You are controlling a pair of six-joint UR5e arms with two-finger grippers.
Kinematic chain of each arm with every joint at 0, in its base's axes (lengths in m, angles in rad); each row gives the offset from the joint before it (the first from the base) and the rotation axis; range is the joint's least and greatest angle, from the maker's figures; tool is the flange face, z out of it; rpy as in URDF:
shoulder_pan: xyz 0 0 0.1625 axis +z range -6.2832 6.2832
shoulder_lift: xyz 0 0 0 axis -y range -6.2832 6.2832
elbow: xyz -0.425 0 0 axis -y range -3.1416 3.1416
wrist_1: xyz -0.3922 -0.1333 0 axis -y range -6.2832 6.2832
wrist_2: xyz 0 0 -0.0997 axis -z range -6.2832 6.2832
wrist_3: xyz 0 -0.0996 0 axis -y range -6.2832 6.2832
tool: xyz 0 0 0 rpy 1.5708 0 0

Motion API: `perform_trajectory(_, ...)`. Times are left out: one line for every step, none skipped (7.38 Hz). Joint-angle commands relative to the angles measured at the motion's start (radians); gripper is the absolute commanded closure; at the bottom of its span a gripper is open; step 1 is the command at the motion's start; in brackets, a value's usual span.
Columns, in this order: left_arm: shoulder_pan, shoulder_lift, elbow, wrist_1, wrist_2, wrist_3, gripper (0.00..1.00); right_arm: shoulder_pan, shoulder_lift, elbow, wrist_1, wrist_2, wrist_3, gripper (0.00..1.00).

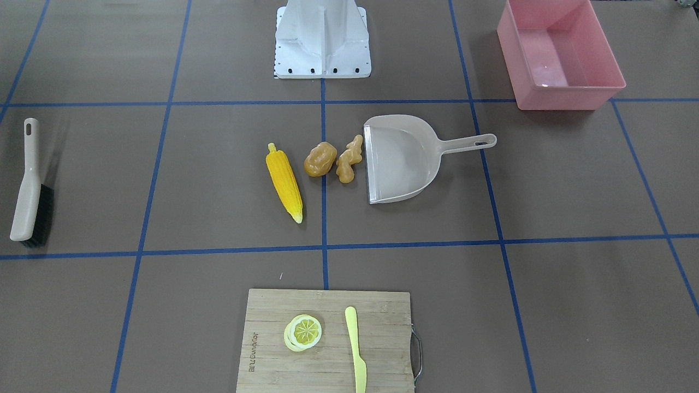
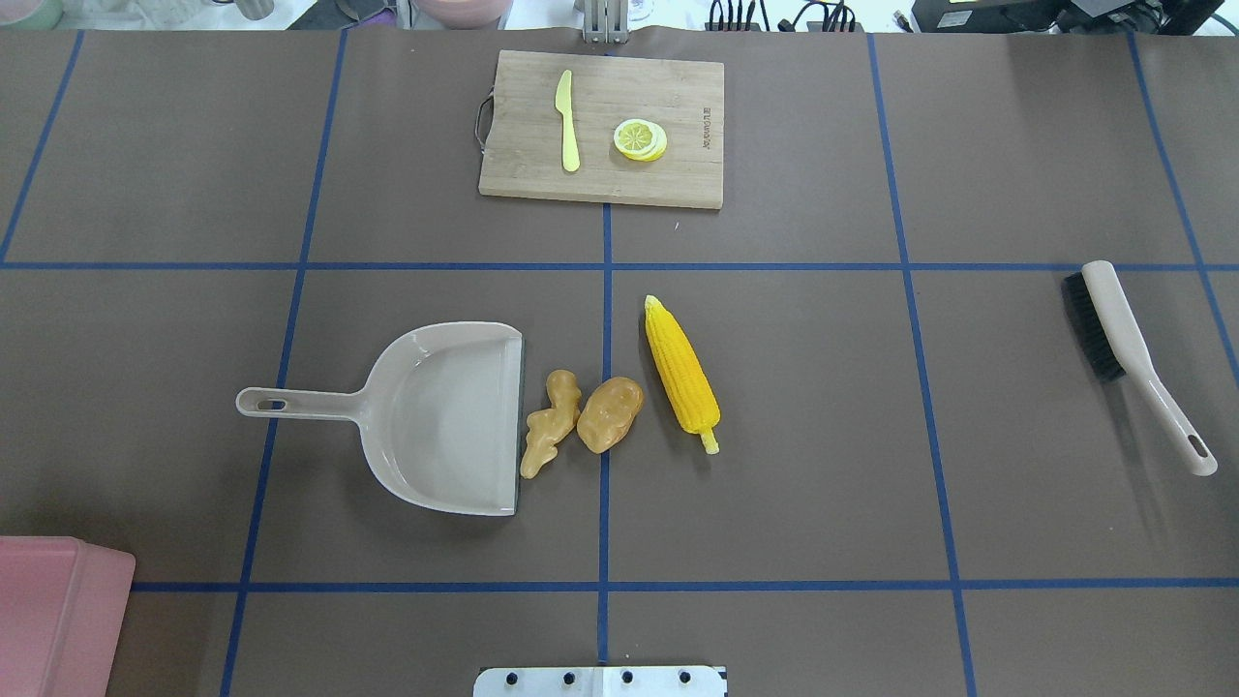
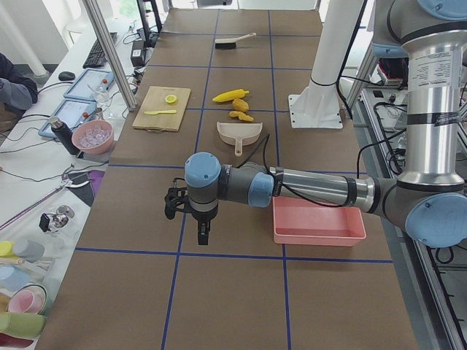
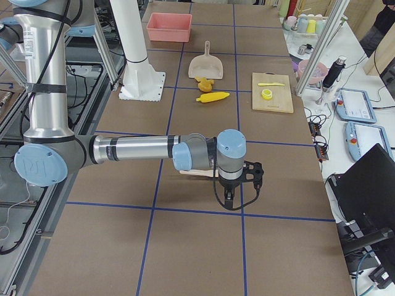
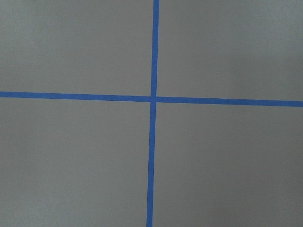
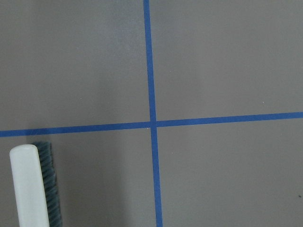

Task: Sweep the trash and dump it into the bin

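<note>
left pincer [image 3: 203,235] hangs from the near arm in the left side view, above bare mat toward the worktop's left edge. only that view shows it, so i cannot tell whether its fingers are spread or pressed together. right pincer [image 4: 228,198] shows only in the right side view, low by the right edge, and its state cannot be told either.

the trash lies mid-worktop. a knobbly tan ginger root [image 2: 549,423] sits just beside the open lip of a beige plastic dustpan [image 2: 440,416], perhaps touching it. a glossy orange-brown potato-like lump [image 2: 610,414] sits against the root, and a long yellow toy corn cob [image 2: 681,376] lies a little further right. the pan's handle points toward the left edge and a beige hand brush with black bristles [image 2: 1123,348] lies by the right edge. this layout likely gives each arm its own tool and keeps the sweep short.

the overhead view clips the pink rectangular plastic tub [image 1: 562,98] at the near left corner, while the front-facing view shows most of it, empty. the right wrist camera catches the brush's end, but the left one sees only blue tape lines [image 5: 154,142]. at the far edge a bamboo cutting board [image 2: 523,165] carries a round yellow lemon slice [image 2: 640,138] and a pale yellow plastic knife [image 2: 567,121].
</note>
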Motion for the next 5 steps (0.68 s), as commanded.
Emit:
perform_trajectory(-0.005,0.003,0.002,0.009,0.011,0.001,0.02,0.0,0.002,0.003,-0.001,0.002,0.0,0.0)
perform_trajectory(-0.002,0.015,-0.006,0.014,0.011,0.002,0.02,0.0,0.004,0.006,-0.002,0.002,0.0,0.0)
perform_trajectory(-0.002,0.015,-0.006,0.021,0.012,-0.002,0.02,0.0,0.002,0.007,-0.001,0.002,0.0,0.0)
perform_trajectory(-0.003,0.014,-0.013,0.031,0.011,0.001,0.02,0.0,-0.007,0.01,-0.001,0.002,0.003,0.0)
perform_trajectory(0.0,0.009,-0.015,0.031,0.011,0.002,0.02,0.002,-0.004,0.013,-0.001,0.002,0.005,0.0)
